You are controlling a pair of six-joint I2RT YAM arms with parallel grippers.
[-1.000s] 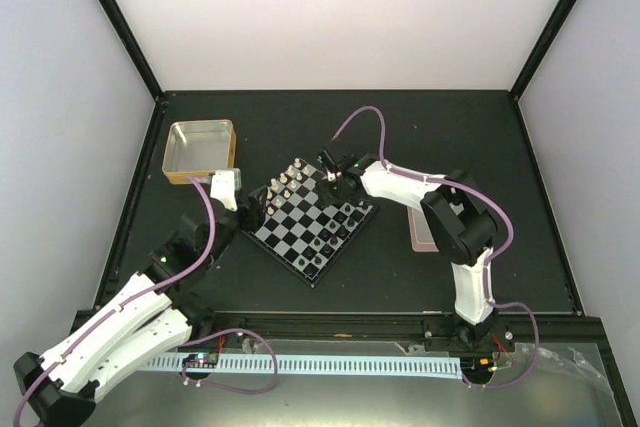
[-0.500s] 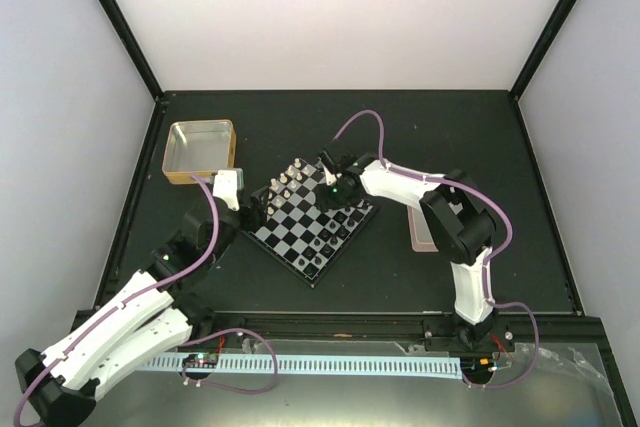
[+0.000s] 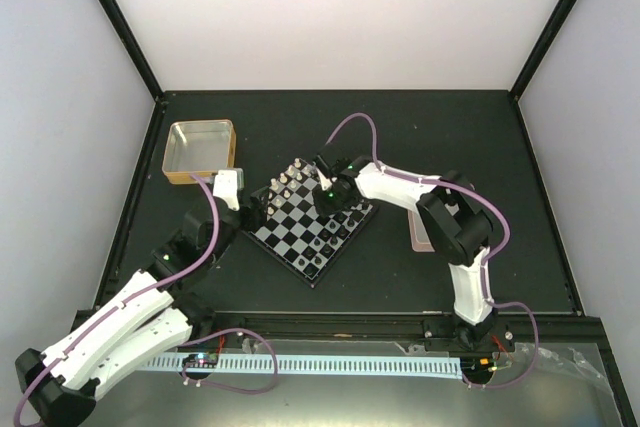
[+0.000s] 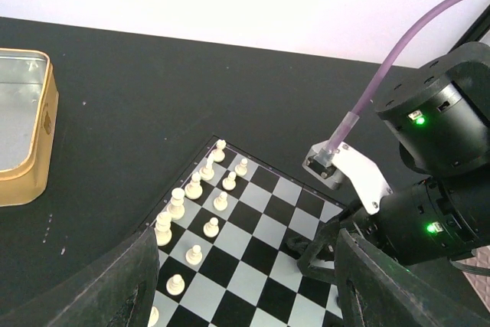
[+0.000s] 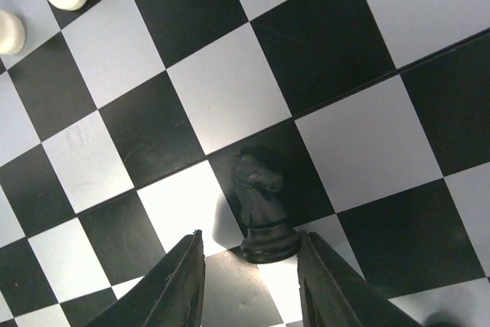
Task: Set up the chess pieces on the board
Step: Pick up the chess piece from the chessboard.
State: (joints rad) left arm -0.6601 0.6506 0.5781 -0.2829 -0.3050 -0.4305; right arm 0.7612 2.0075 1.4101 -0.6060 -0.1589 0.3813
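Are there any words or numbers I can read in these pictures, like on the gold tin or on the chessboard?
No text can be read in any view.
gold tin: a small dark mark on its side wall, too small to read.
chessboard: only plain black and silvery squares show, with no letters or numbers.

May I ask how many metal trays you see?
2: a gold-rimmed metal tray left of the checkered chessboard; a pink-rimmed tray right of it, partly under the right arm.
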